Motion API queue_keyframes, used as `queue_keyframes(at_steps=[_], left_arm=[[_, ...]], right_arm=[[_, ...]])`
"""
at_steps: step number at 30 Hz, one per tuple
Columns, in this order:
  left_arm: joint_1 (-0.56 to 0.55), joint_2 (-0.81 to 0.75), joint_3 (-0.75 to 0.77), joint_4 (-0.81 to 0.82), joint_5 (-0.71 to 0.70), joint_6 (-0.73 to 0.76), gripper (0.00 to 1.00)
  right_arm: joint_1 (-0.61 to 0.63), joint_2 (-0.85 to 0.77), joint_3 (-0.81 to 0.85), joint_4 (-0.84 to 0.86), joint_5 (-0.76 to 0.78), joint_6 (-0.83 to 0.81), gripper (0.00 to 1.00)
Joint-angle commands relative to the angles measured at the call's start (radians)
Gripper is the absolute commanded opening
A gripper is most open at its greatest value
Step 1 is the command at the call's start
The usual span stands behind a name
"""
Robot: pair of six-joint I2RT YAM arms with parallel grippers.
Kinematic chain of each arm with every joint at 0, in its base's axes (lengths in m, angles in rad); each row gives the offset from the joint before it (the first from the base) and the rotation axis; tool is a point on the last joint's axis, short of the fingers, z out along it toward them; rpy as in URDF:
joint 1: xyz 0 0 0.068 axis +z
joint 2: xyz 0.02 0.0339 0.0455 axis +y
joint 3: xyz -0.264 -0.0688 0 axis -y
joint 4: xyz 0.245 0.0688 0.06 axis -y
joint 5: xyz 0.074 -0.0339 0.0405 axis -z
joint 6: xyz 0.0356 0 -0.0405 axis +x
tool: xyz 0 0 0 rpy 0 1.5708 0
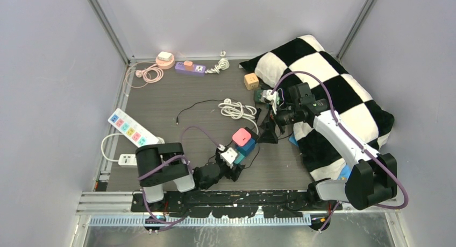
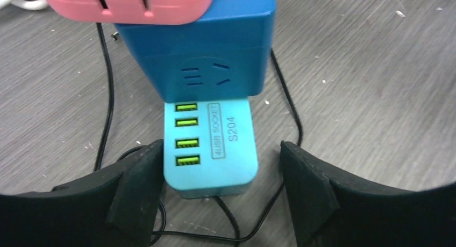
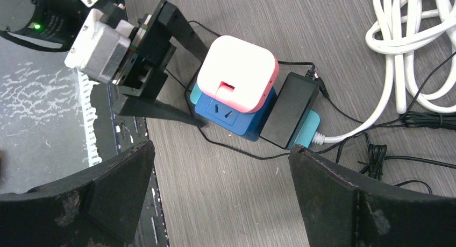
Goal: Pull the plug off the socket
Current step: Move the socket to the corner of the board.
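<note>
In the middle of the table (image 2: 376, 96) sits the stack I'm after: a teal socket strip (image 2: 212, 145) lying flat with its row of USB ports facing up, a blue cube (image 2: 209, 48) plugged into it, and a pink plug (image 2: 129, 2) sitting on top of the cube. A black adapter (image 3: 287, 110) is plugged in right beside the cube on the same strip, which makes that side pretty crowded. My left gripper (image 2: 220, 171) is down low at the free end of the strip with its jaws spread wide, one on each side. The left finger looks just beside the strip's edge and there's a clear gap on the right, so it isn't clamping anything yet. I reckon it's there to pin the strip down so the whole stack doesn't just lift when the plug gets tugged. The right gripper (image 3: 220, 155) hangs above the stack looking down, jaws also wide and holding nothing, with the pink plug sitting between them in its camera but well below. My guess is that one does the pulling, and it needs to come down square on the pink top without snagging the black adapter or the white cable (image 3: 398, 42) coiled nearby.
</note>
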Motion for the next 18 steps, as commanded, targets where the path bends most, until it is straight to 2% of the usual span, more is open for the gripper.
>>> queue_keyframes(at_steps=[1,2,3,6,8,11,15,18], left_arm=[[-0.041,-0.018,-0.026,0.144,-0.067,-0.005,0.86],[-0.043,-0.037,-0.034,0.144,-0.064,-0.002,0.97],[-0.043,-0.072,-0.046,0.143,-0.061,-0.002,0.99],[-0.042,-0.178,-0.074,0.082,-0.051,-0.021,1.0],[-0.042,-0.279,-0.076,-0.039,-0.038,-0.051,1.0],[-0.042,-0.496,-0.055,-0.31,-0.036,-0.098,1.0],[-0.025,-0.829,0.054,-0.818,-0.08,-0.153,1.0],[0.034,-1.0,0.094,-0.977,-0.004,-0.156,1.0]], right_arm=[[0.0,-0.003,0.001,0.03,-0.014,0.011,1.0],[0.0,-0.001,0.001,0.031,-0.011,0.012,1.0],[0.0,0.0,0.001,0.033,-0.007,0.016,1.0],[0.0,0.003,0.002,0.036,-0.002,0.024,1.0],[0.0,0.005,0.003,0.038,0.002,0.031,1.0],[0.0,0.009,0.005,0.039,-0.001,0.042,1.0],[0.004,0.017,0.002,0.054,-0.028,0.074,1.0],[0.022,0.036,0.004,0.07,-0.035,0.108,0.95]])
